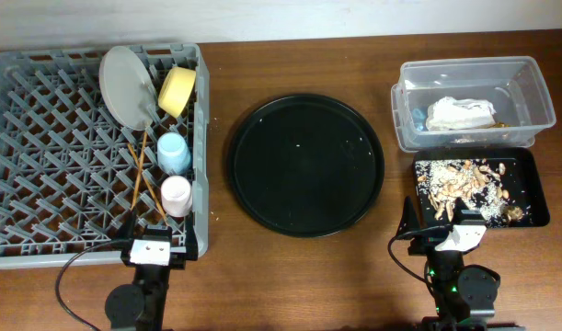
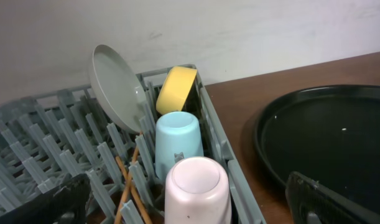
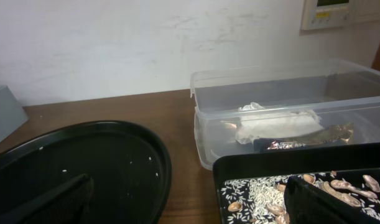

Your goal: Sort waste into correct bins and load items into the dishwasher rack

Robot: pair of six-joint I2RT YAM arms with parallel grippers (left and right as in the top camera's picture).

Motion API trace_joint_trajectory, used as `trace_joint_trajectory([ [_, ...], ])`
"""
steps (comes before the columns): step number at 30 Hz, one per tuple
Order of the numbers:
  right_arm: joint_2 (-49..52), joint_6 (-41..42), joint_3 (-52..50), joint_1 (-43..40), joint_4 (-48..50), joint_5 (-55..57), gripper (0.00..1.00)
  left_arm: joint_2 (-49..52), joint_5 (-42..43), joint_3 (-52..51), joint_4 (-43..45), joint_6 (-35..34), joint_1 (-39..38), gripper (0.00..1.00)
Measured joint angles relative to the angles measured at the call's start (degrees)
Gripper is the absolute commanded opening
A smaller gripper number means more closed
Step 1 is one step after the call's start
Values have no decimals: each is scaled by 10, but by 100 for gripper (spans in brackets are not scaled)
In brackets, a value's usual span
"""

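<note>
The grey dishwasher rack (image 1: 41, 138) holds the pale plate (image 1: 126, 87), yellow bowl (image 1: 177, 90), light-blue cup (image 1: 173, 152), pink cup (image 1: 177, 195) and wooden chopsticks (image 1: 141, 179). In the left wrist view, the pink cup (image 2: 196, 186) stands upside down in front of the blue cup (image 2: 177, 140). My left gripper (image 1: 154, 234) is open and empty at the rack's near edge. The clear tub (image 1: 469, 69) holds the white napkin (image 1: 460, 112). The shallow black tray (image 1: 529, 165) holds brownish scraps (image 1: 464, 179) and rice. My right gripper (image 1: 437, 225) is open and empty at that tray's near-left corner.
The big round black tray (image 1: 304, 165) lies at the table's middle with a few crumbs on it. It also shows in the right wrist view (image 3: 78, 162), left of the shallow tray (image 3: 258, 165) and the tub (image 3: 283, 93). A wall stands behind the table.
</note>
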Motion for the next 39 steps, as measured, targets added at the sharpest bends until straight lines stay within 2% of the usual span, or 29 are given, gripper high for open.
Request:
trace_joint_trajectory([
  [39,0,0,0,0,0,0,98,0,-5,0,0,4,-15,99],
])
